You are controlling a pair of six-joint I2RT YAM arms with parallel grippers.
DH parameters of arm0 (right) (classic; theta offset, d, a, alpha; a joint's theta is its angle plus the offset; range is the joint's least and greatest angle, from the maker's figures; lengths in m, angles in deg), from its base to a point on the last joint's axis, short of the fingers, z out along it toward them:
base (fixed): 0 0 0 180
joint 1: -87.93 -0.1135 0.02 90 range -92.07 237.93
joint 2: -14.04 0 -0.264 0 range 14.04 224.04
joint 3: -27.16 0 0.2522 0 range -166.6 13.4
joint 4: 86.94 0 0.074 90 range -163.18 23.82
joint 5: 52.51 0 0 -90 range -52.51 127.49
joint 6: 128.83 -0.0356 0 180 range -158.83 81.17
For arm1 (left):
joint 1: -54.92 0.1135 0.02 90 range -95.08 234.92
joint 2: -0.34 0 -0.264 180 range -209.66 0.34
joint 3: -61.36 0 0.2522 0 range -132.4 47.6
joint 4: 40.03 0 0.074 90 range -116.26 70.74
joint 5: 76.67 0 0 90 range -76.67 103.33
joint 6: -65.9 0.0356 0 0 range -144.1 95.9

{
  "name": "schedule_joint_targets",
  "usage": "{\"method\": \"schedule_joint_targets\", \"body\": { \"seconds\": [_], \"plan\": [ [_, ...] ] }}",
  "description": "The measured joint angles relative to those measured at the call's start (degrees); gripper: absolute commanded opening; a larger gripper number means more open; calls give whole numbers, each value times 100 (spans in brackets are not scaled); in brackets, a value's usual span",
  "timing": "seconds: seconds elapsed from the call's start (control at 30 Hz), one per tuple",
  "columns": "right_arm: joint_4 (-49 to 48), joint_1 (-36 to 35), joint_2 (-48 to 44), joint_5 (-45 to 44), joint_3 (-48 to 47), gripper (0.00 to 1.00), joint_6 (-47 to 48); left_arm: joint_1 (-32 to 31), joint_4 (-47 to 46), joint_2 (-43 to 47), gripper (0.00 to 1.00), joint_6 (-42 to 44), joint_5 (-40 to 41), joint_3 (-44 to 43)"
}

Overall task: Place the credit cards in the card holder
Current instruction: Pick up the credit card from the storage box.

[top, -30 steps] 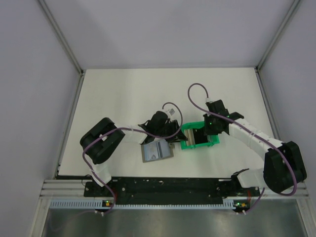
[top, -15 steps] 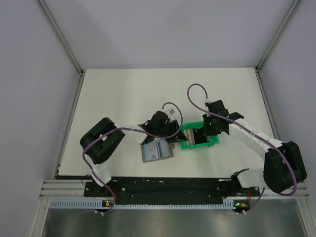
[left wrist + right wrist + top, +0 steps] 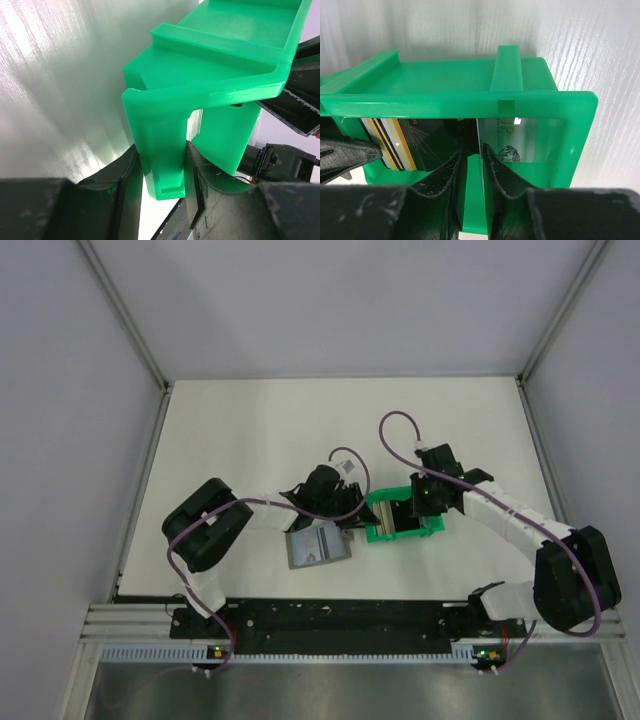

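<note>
I am looking down from the top view. The holder (image 3: 318, 546) lies flat on the table (image 3: 250, 430), a little left of the middle and low in the frame. It sits apart from the tray (image 3: 375, 533), which is just to its right. I see nothing touching the holder.

The left gripper (image 3: 350, 508) sits at the left end of the tray, just above the holder. In the left wrist view, its two fingers (image 3: 125, 175) are pinching one green leg of the tray, low in the middle of the frame. The leg fills the gap between them, and the tray looks tilted there.

The right gripper (image 3: 418, 508) reaches into the tray from the right side. In the right wrist view I look through the tray's open side. A stack of cards (image 3: 395, 142) stands on edge at the left of the tray. One pale card (image 3: 520, 142) stands apart, right of the middle. Its thin edge runs down between the right gripper's fingers (image 3: 495, 175). They are close on both sides of it, but I cannot tell if they press on it.
</note>
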Motion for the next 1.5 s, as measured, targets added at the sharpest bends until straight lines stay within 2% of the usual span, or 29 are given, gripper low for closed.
{"method": "schedule_joint_targets", "body": {
  "seconds": [0.1, 0.37, 0.43, 0.57, 0.63, 0.77, 0.83, 1.23, 1.5],
  "plan": [
    [-24, 0, 0, 4, 46, 18, -2, 0, -2, 0, 23, 0, -2, 0],
    [-127, 0, 0, 0, 186, 5, -46, 0, -2, 0, 25, -2, -4, 0],
    [-168, 0, 0, -2, 186, 0, -48, 0, -2, 0, 29, -2, -4, 0],
    [-205, 0, -26, 28, 186, 0, -52, 0, -4, 0, 43, 0, -2, 0],
    [-245, 0, -85, 42, 186, 0, -52, 0, 0, 0, 47, 7, 0, 0],
    [-302, 0, -243, 46, 181, 0, -52, 0, 105, 2, 63, 111, 76, -2],
    [-302, 0, -313, 57, 177, 0, -52, 0, 219, 20, 66, 188, 142, -2],
    [-302, 0, -656, 173, 168, 0, -168, 0, 767, 614, 72, 691, 601, -188],
    [-520, 192, -973, 1056, 114, 0, -214, 2, 1071, 1416, 75, 1023, 1121, -188]
  ]
}}
